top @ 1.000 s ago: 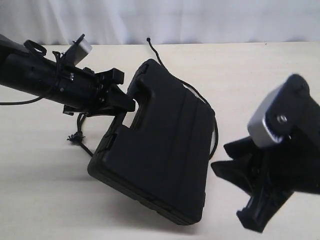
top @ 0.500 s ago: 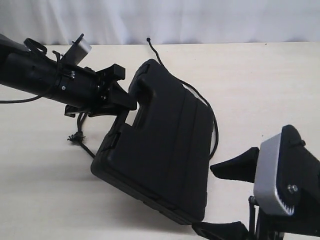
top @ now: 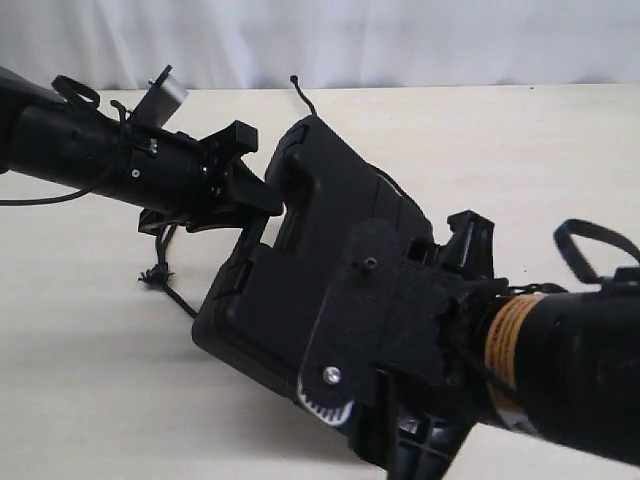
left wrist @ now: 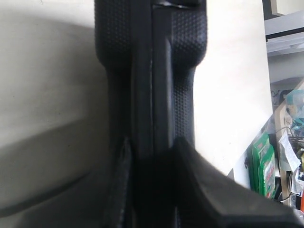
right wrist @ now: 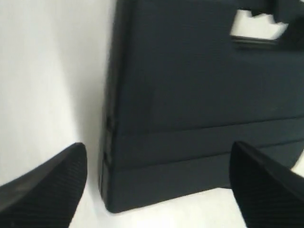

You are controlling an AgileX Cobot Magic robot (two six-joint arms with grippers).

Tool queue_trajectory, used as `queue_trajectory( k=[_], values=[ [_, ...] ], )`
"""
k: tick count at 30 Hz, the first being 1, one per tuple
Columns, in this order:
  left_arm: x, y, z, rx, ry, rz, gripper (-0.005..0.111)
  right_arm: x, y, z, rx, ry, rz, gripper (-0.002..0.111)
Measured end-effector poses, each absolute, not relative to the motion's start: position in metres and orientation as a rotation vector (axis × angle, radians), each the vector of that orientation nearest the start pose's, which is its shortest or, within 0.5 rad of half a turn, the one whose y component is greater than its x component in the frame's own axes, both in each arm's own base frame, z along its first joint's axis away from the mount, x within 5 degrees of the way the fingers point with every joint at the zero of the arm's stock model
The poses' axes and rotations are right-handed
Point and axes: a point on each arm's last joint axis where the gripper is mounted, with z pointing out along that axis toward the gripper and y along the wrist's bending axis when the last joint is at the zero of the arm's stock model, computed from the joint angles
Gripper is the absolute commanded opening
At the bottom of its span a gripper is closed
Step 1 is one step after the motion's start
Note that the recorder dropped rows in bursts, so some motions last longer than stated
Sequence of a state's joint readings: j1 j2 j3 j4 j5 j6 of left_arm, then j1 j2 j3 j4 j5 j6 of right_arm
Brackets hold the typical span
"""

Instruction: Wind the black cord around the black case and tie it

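The black case [top: 320,230] is tilted, its handle end raised off the table. My left gripper [top: 258,197] is shut on that handle; in the left wrist view both fingers [left wrist: 199,185] press the textured case edge [left wrist: 156,71]. The black cord [top: 300,95] has one end on the table behind the case, and its frayed knot [top: 153,276] lies below the left arm; the stretch between is mostly hidden. My right gripper [right wrist: 159,187] is open, with the low end of the case [right wrist: 190,95] just ahead of its fingers. The right arm [top: 560,360] covers the case's lower right part.
The beige table [top: 520,130] ends at a white curtain [top: 400,40] behind. In the left wrist view the table edge shows, with green boxes [left wrist: 261,156] and clutter beyond it.
The right arm swung in from the lower right and turned toward the case, now covering its lower right. The left gripper kept the handle end raised.
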State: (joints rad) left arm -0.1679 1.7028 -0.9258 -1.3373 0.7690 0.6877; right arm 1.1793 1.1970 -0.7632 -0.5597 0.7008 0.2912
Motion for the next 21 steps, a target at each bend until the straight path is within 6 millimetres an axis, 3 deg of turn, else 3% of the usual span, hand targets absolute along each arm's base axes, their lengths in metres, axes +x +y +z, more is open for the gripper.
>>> queue_trajectory(
  k=[3, 10, 15, 21],
  values=[
    [0.31, -0.115, 0.202, -0.171, 2.533, -1.22, 0.0, 0.105, 0.216, 0.261, -1.198, 2.034, 0.037, 0.076],
    [0.31, -0.116, 0.202, -0.172, 2.531, -1.216, 0.0, 0.097, 0.258, 0.223, -1.189, 1.915, -0.082, 0.076],
    [0.31, -0.116, 0.202, -0.172, 2.531, -1.216, 0.0, 0.102, 0.27, 0.196, -1.062, 1.887, -0.209, 0.076],
    [0.31, -0.116, 0.202, -0.195, 2.534, -1.217, 0.0, 0.109, 0.281, 0.171, -0.934, 1.852, -0.235, 0.076]
  ],
)
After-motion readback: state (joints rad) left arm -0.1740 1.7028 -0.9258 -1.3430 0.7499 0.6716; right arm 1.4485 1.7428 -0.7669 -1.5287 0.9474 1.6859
